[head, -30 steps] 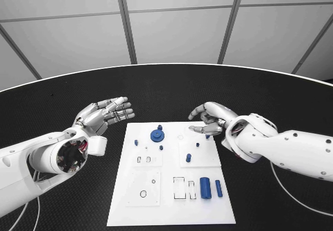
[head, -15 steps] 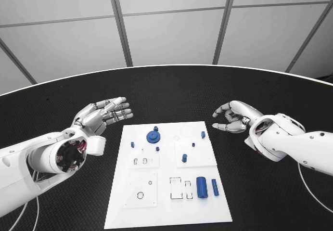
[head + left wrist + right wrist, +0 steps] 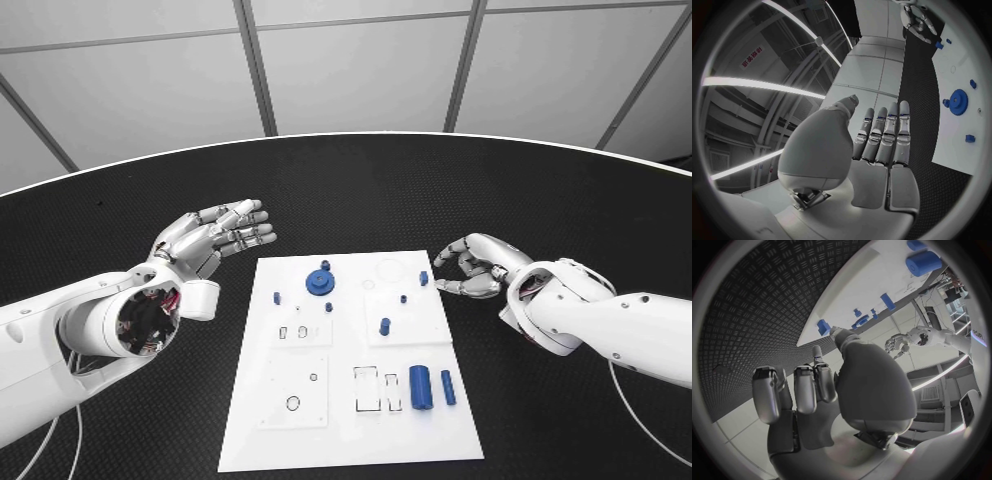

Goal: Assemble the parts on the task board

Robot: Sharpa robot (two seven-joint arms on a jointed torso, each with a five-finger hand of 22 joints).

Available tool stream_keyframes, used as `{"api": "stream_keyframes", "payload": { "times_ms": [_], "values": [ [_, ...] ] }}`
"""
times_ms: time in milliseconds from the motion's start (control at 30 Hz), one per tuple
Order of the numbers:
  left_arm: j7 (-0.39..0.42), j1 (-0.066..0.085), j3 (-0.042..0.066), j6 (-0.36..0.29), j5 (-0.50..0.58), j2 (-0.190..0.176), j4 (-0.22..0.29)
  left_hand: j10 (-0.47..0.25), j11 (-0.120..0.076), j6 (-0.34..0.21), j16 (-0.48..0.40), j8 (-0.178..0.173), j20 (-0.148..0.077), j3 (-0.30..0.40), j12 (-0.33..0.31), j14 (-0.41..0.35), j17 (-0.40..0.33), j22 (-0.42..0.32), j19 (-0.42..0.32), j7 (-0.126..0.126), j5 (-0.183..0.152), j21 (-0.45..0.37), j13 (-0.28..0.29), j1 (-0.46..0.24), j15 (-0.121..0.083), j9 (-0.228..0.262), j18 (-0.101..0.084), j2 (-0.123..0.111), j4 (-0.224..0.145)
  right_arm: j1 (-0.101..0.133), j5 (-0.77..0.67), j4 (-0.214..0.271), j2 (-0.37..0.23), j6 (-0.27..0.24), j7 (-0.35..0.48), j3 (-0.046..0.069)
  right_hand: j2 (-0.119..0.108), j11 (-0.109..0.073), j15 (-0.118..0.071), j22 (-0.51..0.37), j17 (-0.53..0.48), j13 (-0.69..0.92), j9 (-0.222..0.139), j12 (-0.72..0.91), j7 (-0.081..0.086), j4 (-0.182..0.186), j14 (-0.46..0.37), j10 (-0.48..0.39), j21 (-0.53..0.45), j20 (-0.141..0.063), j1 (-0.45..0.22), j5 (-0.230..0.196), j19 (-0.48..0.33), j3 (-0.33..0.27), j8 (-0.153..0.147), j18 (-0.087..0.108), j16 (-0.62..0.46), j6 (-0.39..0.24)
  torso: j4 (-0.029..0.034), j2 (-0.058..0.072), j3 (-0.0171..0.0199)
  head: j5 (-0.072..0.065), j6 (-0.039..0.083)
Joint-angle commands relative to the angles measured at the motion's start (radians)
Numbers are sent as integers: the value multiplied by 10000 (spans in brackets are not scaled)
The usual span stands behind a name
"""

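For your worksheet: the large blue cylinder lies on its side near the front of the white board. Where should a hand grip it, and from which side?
Grip the large blue cylinder across its round middle, coming down from above. It lies flat on the task board, with a thinner blue pin close alongside, so thin fingertips would likely fit best.

- I see a round black table [image 3: 346, 190] with a fine textured surface and a pale rim along its far edge.
- The white task board [image 3: 339, 440] lies flat on it, roughly in the middle, its long side running away from me.
- A thin pale cable [image 3: 623, 402] trails across the table surface on the right side, near the edge.
- Another thin cable [image 3: 41, 444] shows at the near left corner; I cannot tell whether it touches the table.
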Motion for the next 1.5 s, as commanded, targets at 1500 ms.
{"api": "stream_keyframes", "payload": {
  "times_ms": [1500],
  "values": [
    [-37, 1, 0, -26, 0, -59, 59, -6, 21, -17, -24, -41, 1, 81, -57, -15, 22, 15, -41, 508, -32, 57, -1, -2, 9, -13, 102, -64, -13, -42, 0, -724, 874, 473, -395, 6, 374, -54, -60, 2634, 1773, 1811, -32, 201, 7, -220, 872, 371, 26, -79, 388, 208, 1022, 561, 37, -150, 78, 321, 8, 8, 9, 31, -180]
  ]
}}
